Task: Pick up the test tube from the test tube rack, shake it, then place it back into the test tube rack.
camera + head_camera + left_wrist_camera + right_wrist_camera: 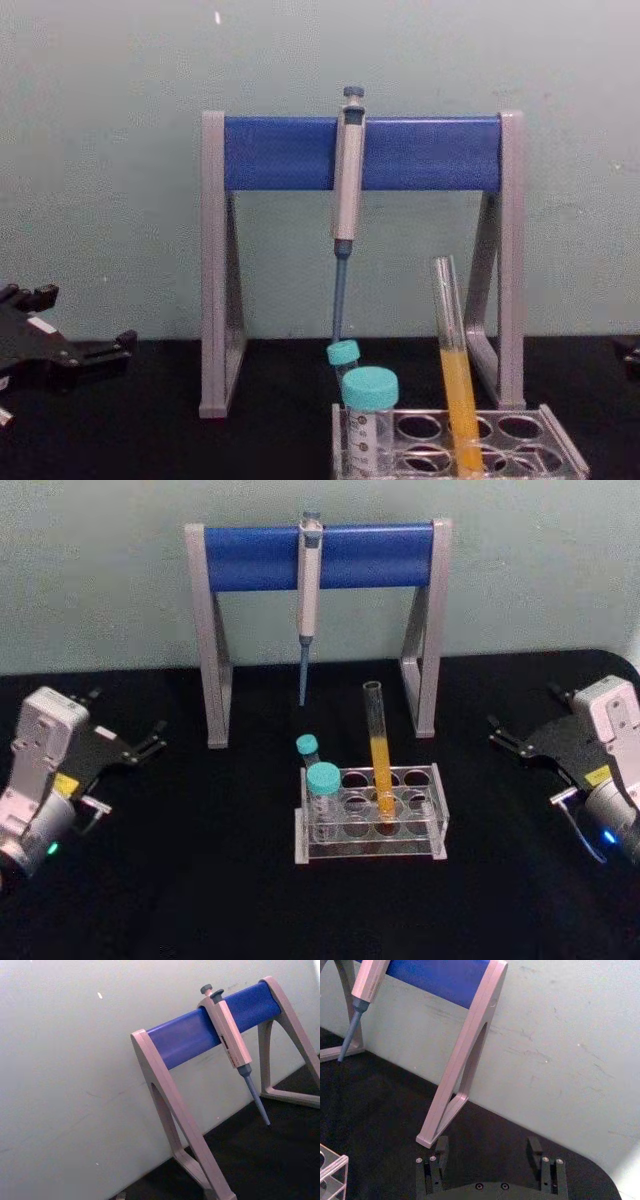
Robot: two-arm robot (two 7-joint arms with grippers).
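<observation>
Step in hand: pick, not started. The test tube (377, 742) stands in the test tube rack (420, 842), slightly tilted, orange-yellow liquid in the lower half, top open. It sits just toward 3 o'clock of the rack's centre; two teal-capped vials (322, 780) fill the 9 o'clock end.

Left hand (125, 720) is at the rack's 9 o'clock, well apart, fingers spread and holding nothing. Right hand (525, 718) is at 3 o'clock, also well apart, spread and holding nothing. The pipette stand (320, 556) is at the rack's 12 o'clock.

Next: bring one hand in; the right looks the better bet, since the vials don't block that side. Pinch the bare glass above the liquid line and lift straight up until it clears the hole. No cap, so keep the shake gentle.
</observation>
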